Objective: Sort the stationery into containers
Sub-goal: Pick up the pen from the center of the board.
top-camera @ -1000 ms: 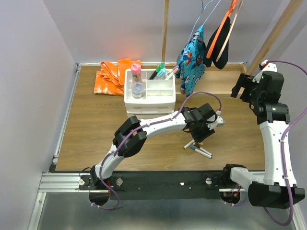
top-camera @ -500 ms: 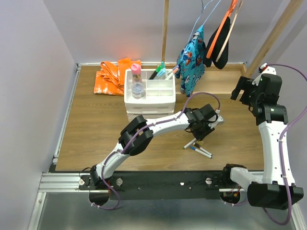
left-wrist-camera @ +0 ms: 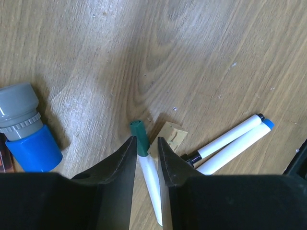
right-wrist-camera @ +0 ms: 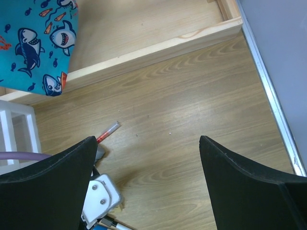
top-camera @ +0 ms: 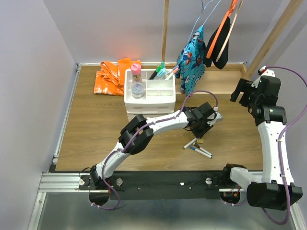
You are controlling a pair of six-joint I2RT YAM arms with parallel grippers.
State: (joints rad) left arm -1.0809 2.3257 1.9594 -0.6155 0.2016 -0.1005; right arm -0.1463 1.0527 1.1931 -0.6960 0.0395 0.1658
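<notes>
Green-capped marker (left-wrist-camera: 140,139) between left jaws, beside tan block (left-wrist-camera: 171,136).

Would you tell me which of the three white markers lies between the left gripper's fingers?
The green-capped marker; the black-capped marker and blue-capped marker lie together outside the left gripper.
</notes>
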